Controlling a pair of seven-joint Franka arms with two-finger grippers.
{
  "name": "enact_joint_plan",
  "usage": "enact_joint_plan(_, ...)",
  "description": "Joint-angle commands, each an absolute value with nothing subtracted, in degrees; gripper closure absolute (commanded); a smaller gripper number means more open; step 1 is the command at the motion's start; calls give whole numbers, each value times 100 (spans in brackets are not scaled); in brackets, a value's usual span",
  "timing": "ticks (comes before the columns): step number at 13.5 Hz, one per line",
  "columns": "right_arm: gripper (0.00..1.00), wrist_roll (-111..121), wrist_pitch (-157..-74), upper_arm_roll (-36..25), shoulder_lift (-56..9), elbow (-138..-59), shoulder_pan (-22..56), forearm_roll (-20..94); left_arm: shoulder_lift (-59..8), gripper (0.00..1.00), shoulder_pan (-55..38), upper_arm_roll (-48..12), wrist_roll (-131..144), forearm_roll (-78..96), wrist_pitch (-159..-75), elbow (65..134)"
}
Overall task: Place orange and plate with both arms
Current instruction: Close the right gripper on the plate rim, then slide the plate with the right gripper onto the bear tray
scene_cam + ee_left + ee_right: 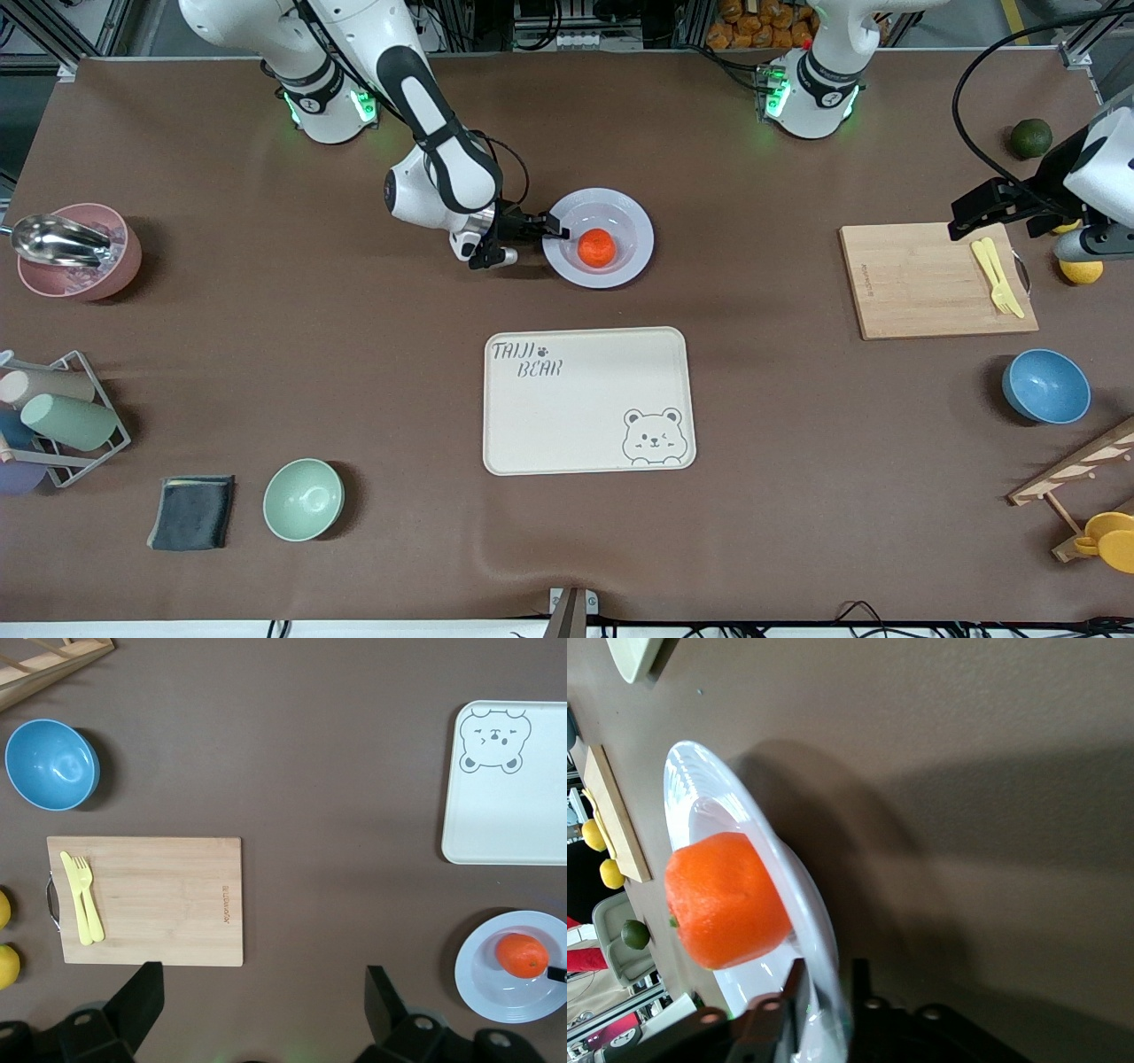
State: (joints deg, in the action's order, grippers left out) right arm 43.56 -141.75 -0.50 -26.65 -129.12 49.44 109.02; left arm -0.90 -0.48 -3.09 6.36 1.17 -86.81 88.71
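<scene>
The white plate (620,268) lies on the table between the arm bases and the bear tray, with the orange (596,247) in its sunken centre. My right gripper (556,232) is low at the plate's edge toward the right arm's end, shut on the rim. In the right wrist view one finger lies over the plate (722,788) and one under it, at my right gripper (824,992), close to the orange (725,899). My left gripper (974,217) hangs open and empty over the cutting board's edge; its own view shows my left gripper (261,992), the plate (478,983) and the orange (521,955).
The beige bear tray (589,400) lies nearer the front camera than the plate. A cutting board (930,279) carries a yellow fork and knife (997,276). Around stand a blue bowl (1045,385), green bowl (303,499), pink bowl (80,252), lemons (1081,270) and a dark green fruit (1031,137).
</scene>
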Motion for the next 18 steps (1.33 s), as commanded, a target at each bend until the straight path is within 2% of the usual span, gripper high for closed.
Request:
enact_joint_plan(1, 100, 4474, -14168, -97, -2620, -12841, 5001, 11092, -88, 0, -35, -308, 492, 132, -8745, 8912)
enact_joint_plan(6, 100, 3763, -14168, -114, -2110, -12648, 4957, 11092, -79, 0, -35, -308, 492, 132, -8745, 8956)
enact_joint_plan(11, 100, 3341, -14194, -141, -2065, -12217, 4563, 11197, -79, 0, -35, -308, 492, 132, -8745, 8974)
enact_joint_plan(14, 100, 3357, -14395, -149, -2162, -11945, 4211, 11224, -44, 0, -26, -308, 492, 132, -8745, 9026)
enact_joint_plan(16, 100, 3340, -14869, -149, -2442, -11498, 4166, 11215, -53, 0, -35, -308, 492, 132, -8745, 9035)
enact_joint_plan(18, 100, 3357, -14985, -158, -2837, -11146, 4079, 11197, -61, 0, -35, -308, 501, 132, -8754, 9044)
